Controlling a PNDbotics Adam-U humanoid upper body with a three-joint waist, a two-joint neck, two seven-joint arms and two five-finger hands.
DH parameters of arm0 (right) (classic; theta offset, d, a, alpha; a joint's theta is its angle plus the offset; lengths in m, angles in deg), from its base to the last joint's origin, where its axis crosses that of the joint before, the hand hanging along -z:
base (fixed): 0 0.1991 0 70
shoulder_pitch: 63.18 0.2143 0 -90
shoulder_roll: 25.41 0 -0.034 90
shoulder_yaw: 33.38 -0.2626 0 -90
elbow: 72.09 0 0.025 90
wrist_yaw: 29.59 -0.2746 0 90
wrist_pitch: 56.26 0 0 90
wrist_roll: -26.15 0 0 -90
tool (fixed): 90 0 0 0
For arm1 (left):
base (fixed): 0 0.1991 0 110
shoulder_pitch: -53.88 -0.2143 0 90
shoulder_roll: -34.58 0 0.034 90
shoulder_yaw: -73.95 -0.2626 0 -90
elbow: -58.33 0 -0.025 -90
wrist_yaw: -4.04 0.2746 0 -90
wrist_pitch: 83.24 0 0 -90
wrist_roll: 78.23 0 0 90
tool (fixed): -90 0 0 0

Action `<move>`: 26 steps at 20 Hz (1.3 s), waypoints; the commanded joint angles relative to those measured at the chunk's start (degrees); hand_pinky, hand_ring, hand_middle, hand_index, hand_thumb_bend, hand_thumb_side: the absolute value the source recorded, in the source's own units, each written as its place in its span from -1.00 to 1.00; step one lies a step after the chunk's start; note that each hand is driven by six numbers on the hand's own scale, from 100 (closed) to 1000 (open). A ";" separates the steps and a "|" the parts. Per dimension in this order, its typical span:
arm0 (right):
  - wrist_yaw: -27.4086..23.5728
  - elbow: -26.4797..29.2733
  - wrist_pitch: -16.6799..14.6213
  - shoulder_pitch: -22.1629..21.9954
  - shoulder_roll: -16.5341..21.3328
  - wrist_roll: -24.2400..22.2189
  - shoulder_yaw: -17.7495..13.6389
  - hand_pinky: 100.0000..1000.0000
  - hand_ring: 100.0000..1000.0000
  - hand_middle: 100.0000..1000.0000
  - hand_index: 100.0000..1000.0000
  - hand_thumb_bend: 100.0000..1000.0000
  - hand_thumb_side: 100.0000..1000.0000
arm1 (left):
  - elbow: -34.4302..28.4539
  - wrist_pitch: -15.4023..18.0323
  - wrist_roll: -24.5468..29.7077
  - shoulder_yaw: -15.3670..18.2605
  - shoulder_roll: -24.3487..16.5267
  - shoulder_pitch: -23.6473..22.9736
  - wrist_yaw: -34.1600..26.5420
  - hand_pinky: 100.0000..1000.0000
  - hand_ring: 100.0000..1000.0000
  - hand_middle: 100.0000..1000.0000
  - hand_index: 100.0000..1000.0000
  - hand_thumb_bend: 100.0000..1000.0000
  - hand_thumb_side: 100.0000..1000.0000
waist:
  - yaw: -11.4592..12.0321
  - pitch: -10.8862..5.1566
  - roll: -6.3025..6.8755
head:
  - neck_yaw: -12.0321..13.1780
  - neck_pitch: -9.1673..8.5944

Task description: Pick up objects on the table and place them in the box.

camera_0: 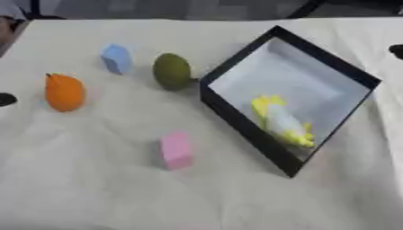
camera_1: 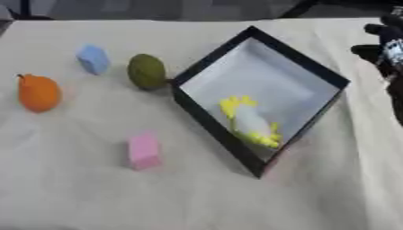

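Out on the far left, well away from the robot's right hand (camera_1: 386,45), sits the orange fruit-shaped piece (camera_0: 64,92), and there's a small dark shape (camera_0: 6,99) at the left edge of the left eye view that may be the left hand, though its fingers can't be read. Next comes the blue block (camera_0: 116,58), then the olive-green oval (camera_0: 172,71), almost touching the box's near-left wall, and the pink block (camera_0: 176,150) alone on the cloth (camera_0: 94,193) below. All four still wait to be picked. The black-rimmed box (camera_0: 236,117) lies between them and the right hand; inside, one yellow-and-white item (camera_0: 283,120) lies toward the lower corner, the remaining floor bare. The right hand hangs beyond the box's right corner, holding nothing visible; its fingers are apart. The green oval looks the shortest reach, and a sensible approach clears the rim from above, without nudging the box.
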 commanded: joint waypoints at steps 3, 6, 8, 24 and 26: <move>0.13 0.32 -0.06 0.79 1.70 -0.49 0.02 0.76 0.38 0.61 0.81 -1.00 0.04 | 6.57 0.65 0.28 -3.02 -0.83 4.04 8.41 0.67 0.68 0.63 0.75 0.33 -0.49 | -0.34 -1.89 0.54 | 0.75 -0.55; 0.13 0.28 -0.01 0.82 1.56 -0.56 0.05 0.76 0.38 0.61 0.81 -1.00 0.04 | 11.07 1.00 0.38 -4.40 1.33 6.08 9.67 0.64 0.64 0.58 0.74 0.24 -0.44 | -0.56 -1.82 0.57 | 0.99 -0.54; 0.12 0.28 0.03 0.87 1.48 -0.60 0.07 0.76 0.38 0.61 0.81 -1.00 0.04 | 13.39 1.27 0.47 -4.99 2.56 7.26 10.34 0.63 0.64 0.57 0.74 0.22 -0.42 | -0.68 -1.81 0.61 | 1.17 -0.52; -0.10 0.28 0.40 1.53 0.78 -1.16 0.51 0.76 0.38 0.61 0.80 -1.00 0.05 | 23.10 3.19 0.07 -6.37 10.46 13.55 14.33 0.60 0.62 0.55 0.74 0.20 -0.46 | -2.10 -1.35 0.80 | 2.10 -1.36; -0.11 0.29 0.43 1.61 0.75 -1.22 0.55 0.76 0.38 0.60 0.80 -1.00 0.05 | 23.52 3.31 0.33 -6.39 10.90 14.09 14.48 0.60 0.62 0.55 0.74 0.20 -0.46 | -2.23 -1.30 0.79 | 2.04 -1.49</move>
